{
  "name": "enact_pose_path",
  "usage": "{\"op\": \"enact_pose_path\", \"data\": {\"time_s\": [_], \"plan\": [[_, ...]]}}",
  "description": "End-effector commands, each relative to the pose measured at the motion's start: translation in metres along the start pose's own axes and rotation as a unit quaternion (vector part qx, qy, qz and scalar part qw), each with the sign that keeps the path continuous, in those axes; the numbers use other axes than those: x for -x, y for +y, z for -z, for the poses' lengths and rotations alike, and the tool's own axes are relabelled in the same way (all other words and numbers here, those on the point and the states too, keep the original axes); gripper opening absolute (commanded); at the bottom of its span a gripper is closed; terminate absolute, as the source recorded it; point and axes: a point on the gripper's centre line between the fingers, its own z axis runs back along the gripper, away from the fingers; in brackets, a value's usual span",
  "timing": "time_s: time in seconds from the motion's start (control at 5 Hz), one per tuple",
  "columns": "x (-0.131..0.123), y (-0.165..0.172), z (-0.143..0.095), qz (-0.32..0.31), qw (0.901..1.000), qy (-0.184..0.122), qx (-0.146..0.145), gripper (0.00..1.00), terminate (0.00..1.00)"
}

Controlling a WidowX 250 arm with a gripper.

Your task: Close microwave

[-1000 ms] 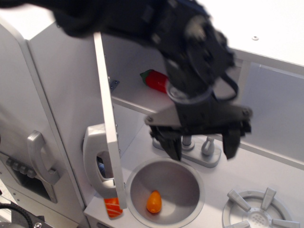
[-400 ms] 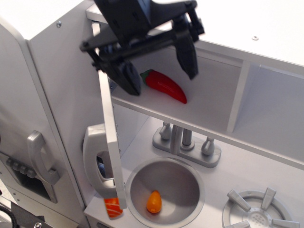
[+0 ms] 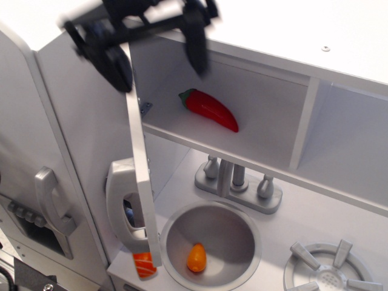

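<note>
While no writing is legible:
Microwave (image 3: 242,115): upper shelf, door (image 3: 138,163) swung out edge-on.
Gripper (image 3: 159,48): blurred, fingers spread, empty, straddling door's top edge.
Inside: red pepper (image 3: 209,109).

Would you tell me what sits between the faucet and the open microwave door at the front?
In the only view, the round sink lies between the faucet and the microwave door; a small orange item rests in its basin.

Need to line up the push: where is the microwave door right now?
The microwave door stands swung wide open, edge-on at left of centre, its lower end over the sink rim. The open hand straddles its top edge, above the red pepper.
</note>
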Motion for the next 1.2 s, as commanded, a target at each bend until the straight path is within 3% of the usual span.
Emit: {"op": "enact_pose_path", "data": {"time_s": [0.0,0.4,0.6,0.8,1.0], "plan": [[-0.009,0.03,0.0,-0.008,0.9995,-0.026,-0.016,1.0,0.0],[0.003,0.045,0.034,-0.013,0.9986,-0.024,-0.044,1.0,0.0],[0.014,0.039,0.052,-0.016,0.9987,-0.035,-0.035,1.0,0.0],[0.014,0.022,0.062,-0.036,0.9985,-0.041,0.006,1.0,0.0],[0.014,0.004,0.07,-0.043,0.9977,-0.05,0.014,1.0,0.0]]}}
